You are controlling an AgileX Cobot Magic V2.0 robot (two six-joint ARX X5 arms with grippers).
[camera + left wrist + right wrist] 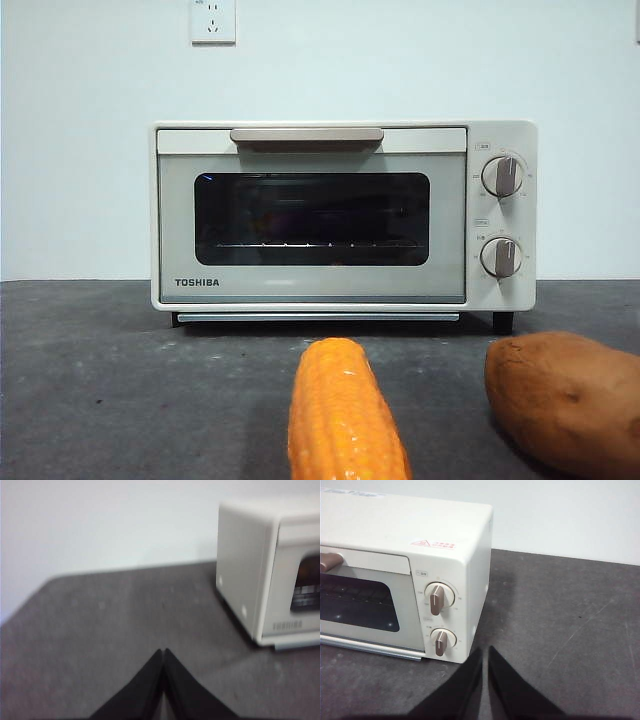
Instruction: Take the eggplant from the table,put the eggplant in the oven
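Cream Toshiba oven (pixel 310 225) door's closed and no eggplant's visible, so both pinched-shut, empty grippers (pixel 163 652) (pixel 485 650) might grab corn (pixel 345 415) instead.

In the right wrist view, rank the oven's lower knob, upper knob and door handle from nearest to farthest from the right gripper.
1. Lower knob, beside the right gripper, low on the oven panel.
2. Upper knob, just above it.
3. Door handle, along the door's top, past both.

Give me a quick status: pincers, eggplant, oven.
Left pincer shut, empty, beside oven. Right pincer shut, empty, near the knobs. Oven door closed. Eggplant not clearly visible. Corn, sweet potato on table.
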